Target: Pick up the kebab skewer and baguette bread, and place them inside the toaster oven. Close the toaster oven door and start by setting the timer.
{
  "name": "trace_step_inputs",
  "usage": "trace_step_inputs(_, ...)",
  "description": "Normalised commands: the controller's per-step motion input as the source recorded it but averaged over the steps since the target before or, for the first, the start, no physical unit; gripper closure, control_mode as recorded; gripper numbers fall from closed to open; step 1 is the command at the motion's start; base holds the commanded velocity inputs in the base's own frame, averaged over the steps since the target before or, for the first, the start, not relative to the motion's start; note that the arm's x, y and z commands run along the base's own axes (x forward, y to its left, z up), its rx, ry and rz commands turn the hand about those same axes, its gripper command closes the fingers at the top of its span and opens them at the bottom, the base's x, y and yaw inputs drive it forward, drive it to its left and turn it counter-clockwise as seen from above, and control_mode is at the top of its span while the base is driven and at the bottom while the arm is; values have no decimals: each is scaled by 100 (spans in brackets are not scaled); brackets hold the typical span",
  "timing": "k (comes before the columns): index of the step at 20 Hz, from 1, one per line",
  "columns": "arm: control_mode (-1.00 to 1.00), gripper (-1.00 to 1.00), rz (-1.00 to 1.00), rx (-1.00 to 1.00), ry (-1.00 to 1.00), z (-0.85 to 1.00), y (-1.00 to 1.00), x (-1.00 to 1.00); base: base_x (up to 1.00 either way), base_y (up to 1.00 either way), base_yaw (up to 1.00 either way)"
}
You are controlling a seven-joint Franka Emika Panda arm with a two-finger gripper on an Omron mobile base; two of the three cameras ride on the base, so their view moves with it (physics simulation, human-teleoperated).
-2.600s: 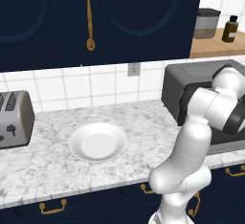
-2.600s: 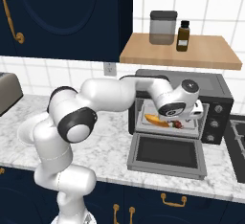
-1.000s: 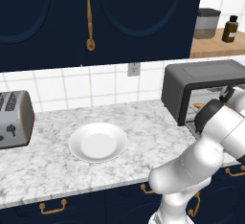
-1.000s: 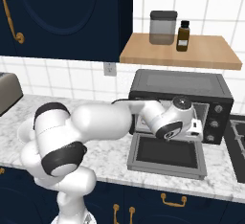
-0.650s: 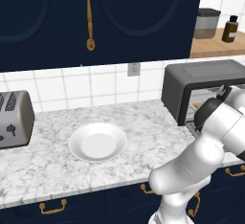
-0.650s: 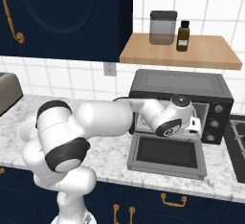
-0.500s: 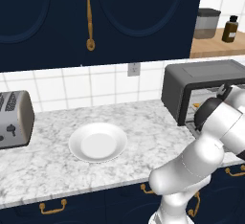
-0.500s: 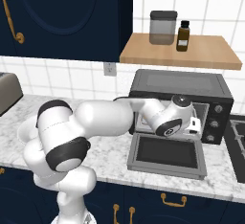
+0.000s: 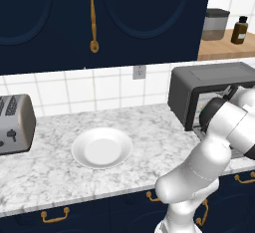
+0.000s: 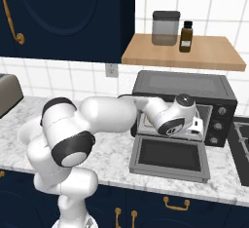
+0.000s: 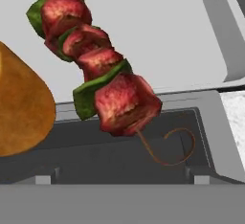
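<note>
your gripper point(image 10: 193, 124) is spread and holds nothing, since the kebab skewer point(image 11: 98, 77) and baguette bread point(image 11: 21, 110) lie inside the toaster oven point(image 10: 187, 89).

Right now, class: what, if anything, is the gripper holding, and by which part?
Nothing. The kebab skewer and baguette bread lie in the toaster oven, ungripped.
</note>
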Motion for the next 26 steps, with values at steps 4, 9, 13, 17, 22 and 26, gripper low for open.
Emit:
trace_step_inputs(4, -100, -100, -1, 0, 0, 0, 0, 24, 0, 0, 0)
trace_step_inputs(9, -100, -100, 0, 2, 0, 0, 0, 25, 0, 0, 0)
trace_step_inputs(13, -100, -100, 0, 3, 0, 0, 3, 26, 0, 0, 0)
trace_step_inputs(17, -100, -100, 0, 3, -4, 0, 2, 27, 0, 0, 0)
trace_step_inputs(22, -100, -100, -2, 8, -13, 0, 10, 36, 0, 0, 0)
trace_step_inputs(26, -100, -100, -5, 8, -10, 0, 17, 35, 0, 0, 0)
